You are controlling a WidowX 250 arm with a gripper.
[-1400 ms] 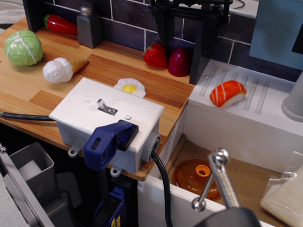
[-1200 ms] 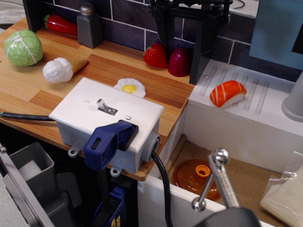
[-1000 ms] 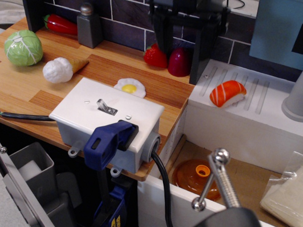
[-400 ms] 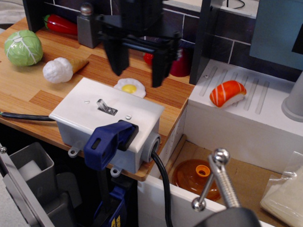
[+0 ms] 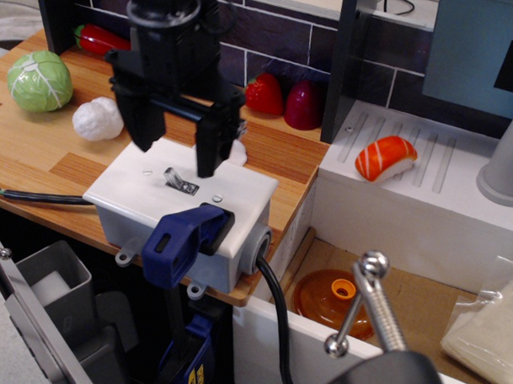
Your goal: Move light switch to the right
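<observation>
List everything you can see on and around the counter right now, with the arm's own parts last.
light switch: 1, silver lever, on top of the white box
white box: 1, white, front edge of the wooden counter
clamp: 1, blue, on the box's front edge
black cable: 1, black, hanging from the box's right end
cabbage: 1, green, counter far left
ice cream cone: 1, white scoop, right of the cabbage
strawberry: 1, red, against the back wall
sushi: 1, orange and white, on the white drainer
orange lid: 1, orange, low down below the counter edge
pincer: 1, black, open, hovering above the light switch
</observation>
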